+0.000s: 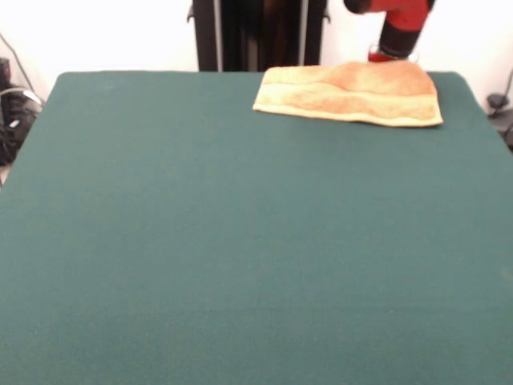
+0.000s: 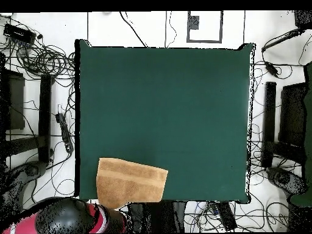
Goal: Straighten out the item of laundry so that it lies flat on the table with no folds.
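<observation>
Desk (image 1: 240,257): dark green top, bare across its left and middle. Towel (image 1: 353,94), yellow-orange, lies at the far right corner, next to the robot; 1 fold runs along its length, paler band showing, and its back edge reaches the desk edge. Arm (image 1: 398,24), red and black, sits just behind the towel. Jaws hidden, cannot tell whether open or closed
</observation>
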You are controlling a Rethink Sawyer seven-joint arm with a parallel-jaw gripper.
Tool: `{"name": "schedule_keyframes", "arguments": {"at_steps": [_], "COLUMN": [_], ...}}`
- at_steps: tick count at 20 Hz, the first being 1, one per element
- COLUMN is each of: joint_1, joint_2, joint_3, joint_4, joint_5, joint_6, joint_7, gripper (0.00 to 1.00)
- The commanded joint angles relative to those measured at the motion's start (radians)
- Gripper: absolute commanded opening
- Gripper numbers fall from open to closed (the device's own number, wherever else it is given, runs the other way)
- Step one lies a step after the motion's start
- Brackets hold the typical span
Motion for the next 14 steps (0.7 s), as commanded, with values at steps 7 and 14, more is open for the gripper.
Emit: {"name": "schedule_keyframes", "arguments": {"at_steps": [7, 14], "joint_1": [0.011, -0.023], "joint_2": [0.021, -0.158], "joint_3": [0.047, 0.080], "joint_4": [-0.300, -0.064], "joint_5": [0.020, -0.029], "joint_6": [0.174, 0.213], "joint_7": [-0.007, 0.075], "gripper": [1.00, 1.00]}}
